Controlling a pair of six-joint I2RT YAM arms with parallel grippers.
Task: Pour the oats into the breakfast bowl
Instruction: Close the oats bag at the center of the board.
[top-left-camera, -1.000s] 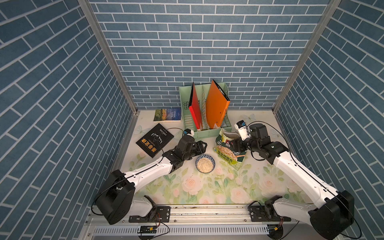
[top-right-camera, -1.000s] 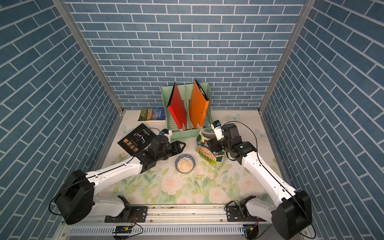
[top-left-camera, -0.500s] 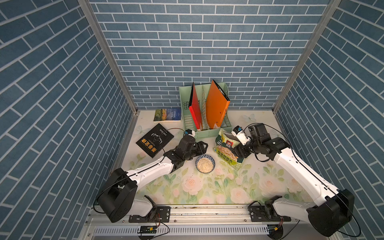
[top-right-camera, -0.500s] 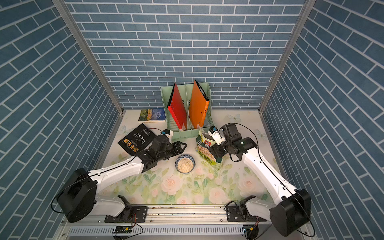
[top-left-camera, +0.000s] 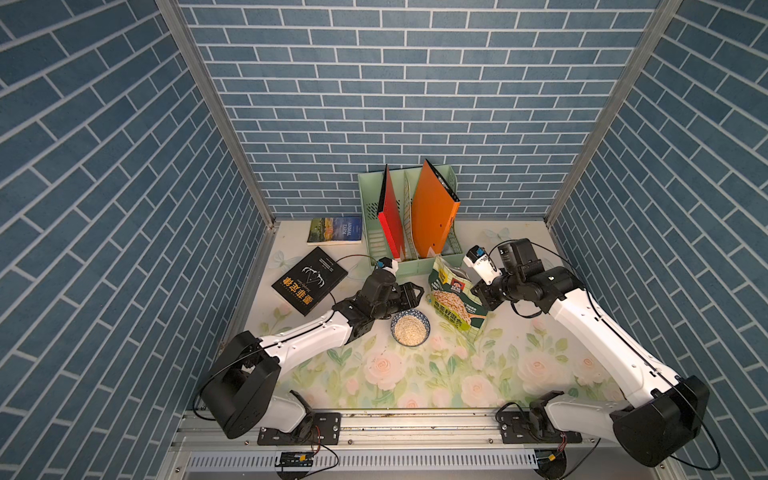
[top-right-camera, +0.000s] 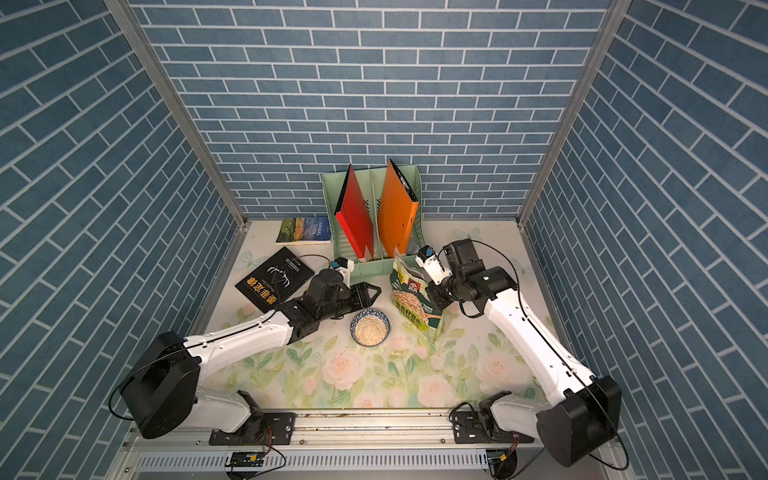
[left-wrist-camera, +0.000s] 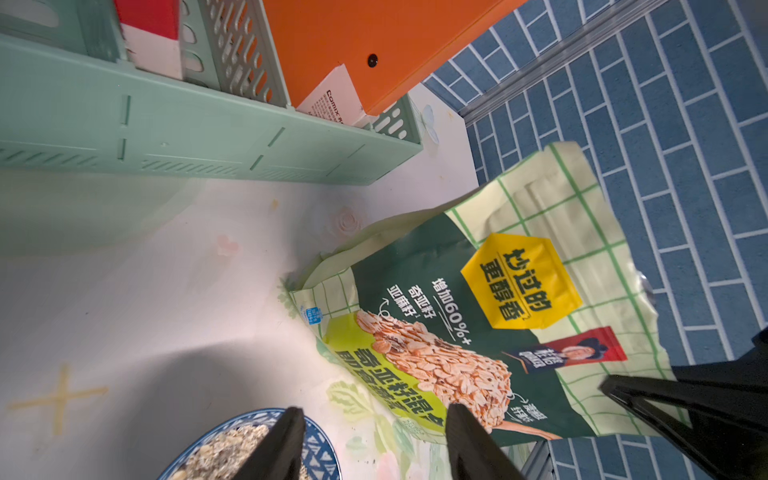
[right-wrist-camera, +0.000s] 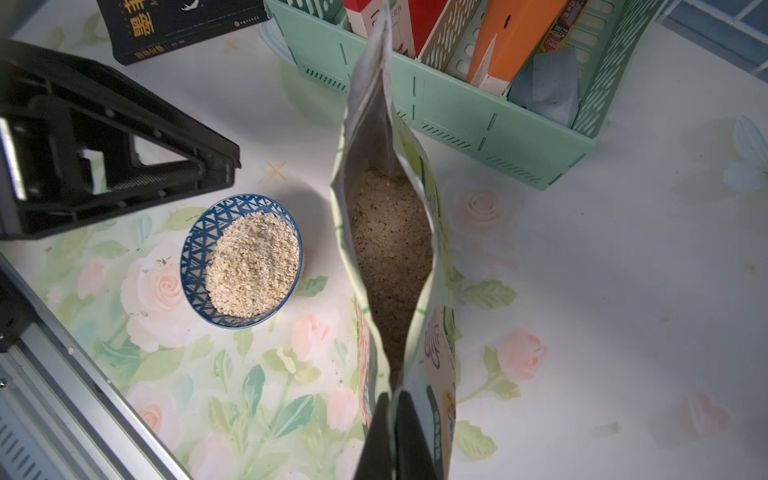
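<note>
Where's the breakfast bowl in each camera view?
Top view: bowl near the left pincer, beside oat pouch.
Top view: bowl, same spot.
Left wrist: bowl at frame edge, partly behind a finger.
Right wrist: bowl whole, beside the oat pouch.
Shared landmark: mint file rack.

Top views: high, front, angled down on whole floral-print tabletop (top-left-camera: 498, 374). Wrist cams close: left low and sideways, right steep down; both share small blue-and-white ceramic bowl (right-wrist-camera: 195, 245), mint-green plastic rack (left-wrist-camera: 187, 141).
</note>
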